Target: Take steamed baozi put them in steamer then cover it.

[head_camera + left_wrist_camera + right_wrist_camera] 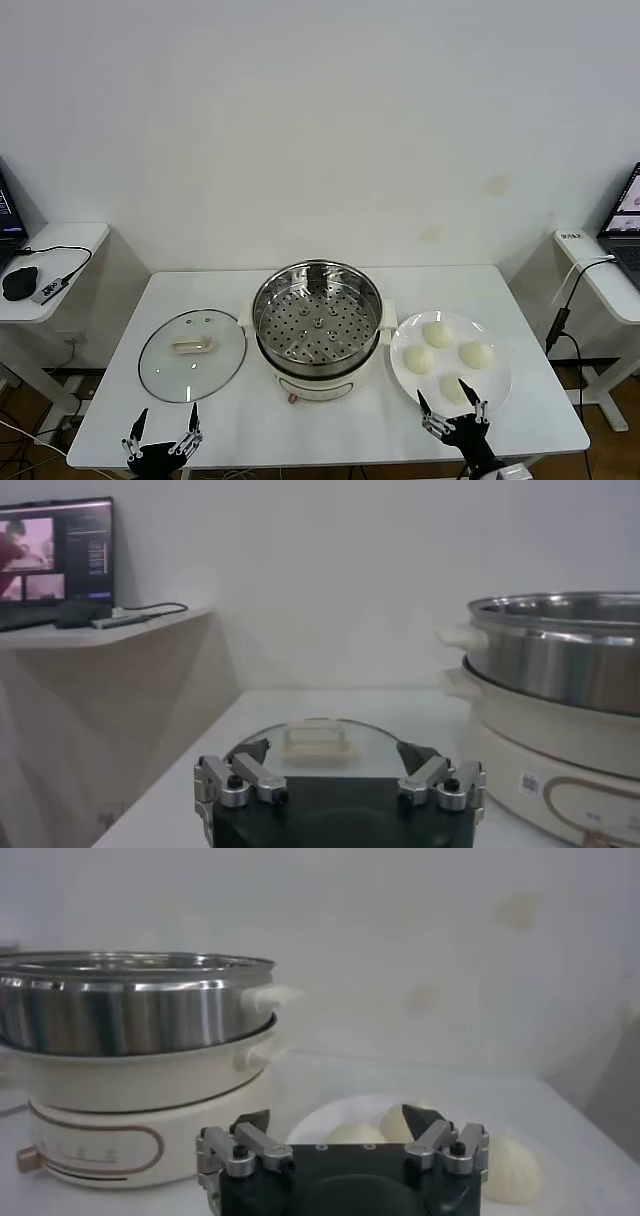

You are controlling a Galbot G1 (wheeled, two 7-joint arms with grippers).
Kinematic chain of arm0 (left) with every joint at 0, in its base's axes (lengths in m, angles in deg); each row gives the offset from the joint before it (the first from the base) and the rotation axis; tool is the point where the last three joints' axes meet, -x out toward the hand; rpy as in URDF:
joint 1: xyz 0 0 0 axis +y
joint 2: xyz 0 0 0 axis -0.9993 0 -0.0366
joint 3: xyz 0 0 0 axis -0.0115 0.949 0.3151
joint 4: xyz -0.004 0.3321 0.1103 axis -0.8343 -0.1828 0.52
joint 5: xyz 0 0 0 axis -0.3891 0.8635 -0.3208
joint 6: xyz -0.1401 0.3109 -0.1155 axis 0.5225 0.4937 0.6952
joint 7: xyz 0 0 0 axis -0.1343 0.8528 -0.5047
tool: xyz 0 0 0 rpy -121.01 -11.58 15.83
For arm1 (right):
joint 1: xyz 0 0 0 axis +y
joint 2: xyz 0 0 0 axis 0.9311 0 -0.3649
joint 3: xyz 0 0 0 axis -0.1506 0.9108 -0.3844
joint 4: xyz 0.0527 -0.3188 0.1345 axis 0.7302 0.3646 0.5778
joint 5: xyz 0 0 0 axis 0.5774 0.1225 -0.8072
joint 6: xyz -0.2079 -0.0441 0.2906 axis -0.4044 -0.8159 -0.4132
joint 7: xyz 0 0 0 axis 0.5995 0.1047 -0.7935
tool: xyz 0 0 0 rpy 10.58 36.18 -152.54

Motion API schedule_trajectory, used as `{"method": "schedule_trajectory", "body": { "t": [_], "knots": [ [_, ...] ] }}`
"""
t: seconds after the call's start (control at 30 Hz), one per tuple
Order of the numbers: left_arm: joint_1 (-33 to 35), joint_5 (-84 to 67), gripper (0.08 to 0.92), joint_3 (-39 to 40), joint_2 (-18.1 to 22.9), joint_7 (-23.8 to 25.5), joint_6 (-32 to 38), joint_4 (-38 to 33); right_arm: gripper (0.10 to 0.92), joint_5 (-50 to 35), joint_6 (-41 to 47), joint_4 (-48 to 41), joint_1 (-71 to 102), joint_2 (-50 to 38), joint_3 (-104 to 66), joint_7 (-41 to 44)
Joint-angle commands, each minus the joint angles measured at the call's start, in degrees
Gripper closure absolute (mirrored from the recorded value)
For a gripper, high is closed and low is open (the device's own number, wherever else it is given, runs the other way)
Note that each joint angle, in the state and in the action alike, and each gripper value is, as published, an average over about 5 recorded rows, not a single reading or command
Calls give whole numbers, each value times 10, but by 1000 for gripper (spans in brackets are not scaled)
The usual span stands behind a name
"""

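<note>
Evidently soft and easily dented, the four steamed baozi on the white plate at lower right want a gentle side pinch from the empty, spread right claw, left claw likewise wide.

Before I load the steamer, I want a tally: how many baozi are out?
4, all on the white plate: far baozi, left baozi, right baozi, near baozi. None in the steamer.
</note>
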Motion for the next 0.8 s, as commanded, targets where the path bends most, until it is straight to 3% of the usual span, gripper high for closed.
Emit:
{"method": "schedule_trajectory", "body": {
  "t": [0.03, 0.27, 0.47, 0.63, 0.8],
  "knots": [
    [0, 25, 177, -3, -1, 8, -29, -13, 203, 21, 8, 8, -10, -21, -9, -9],
    [-11, 26, 177, -11, 1, -15, -10, -2, 203, 153, 22, -10, -70, -122, -71, 28],
    [-15, 49, 177, -16, 9, -22, 5, 6, 203, 260, 22, -55, -149, -219, -76, 127],
    [-16, 59, 177, -21, 6, -21, 7, -3, 203, 295, 30, -89, -223, -318, -18, 233],
    [-21, 61, 177, -27, 4, -20, 7, -7, 203, 266, 40, -142, -339, -419, 107, 292]
  ]
}}
